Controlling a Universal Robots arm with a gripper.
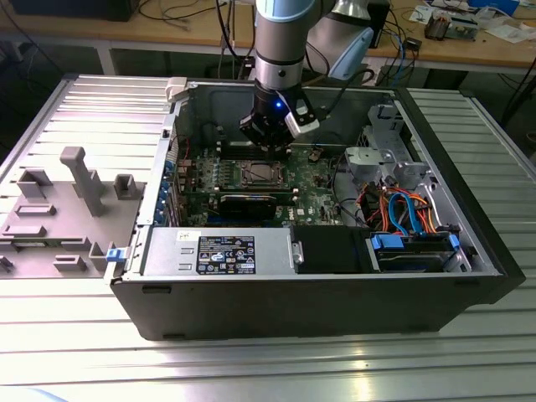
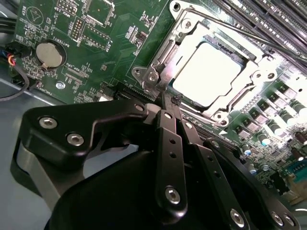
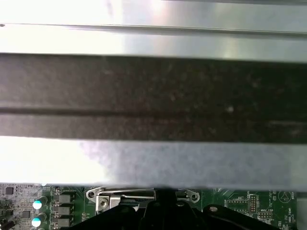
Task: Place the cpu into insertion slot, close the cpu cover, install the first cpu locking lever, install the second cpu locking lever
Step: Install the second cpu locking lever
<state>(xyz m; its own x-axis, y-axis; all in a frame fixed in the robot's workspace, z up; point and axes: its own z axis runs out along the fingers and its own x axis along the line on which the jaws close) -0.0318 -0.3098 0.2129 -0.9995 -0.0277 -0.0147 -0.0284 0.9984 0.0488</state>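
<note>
Hovering over the motherboard [image 1: 268, 180], our end effector [image 2: 165, 98], fingers pressed together and holding nothing, meets the socket's edge; the cpu [image 2: 206, 74] sits seated beneath the closed cpu cover [image 2: 189, 33], so we judge lever work underway, demanding steady pressure.

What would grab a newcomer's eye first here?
The gripper hangs inside the open computer case, just above the socket on the green motherboard. In the second wrist view, the cpu sits bright in its socket, framed by the cpu cover, with the closed fingers at the cover's corner.
</note>
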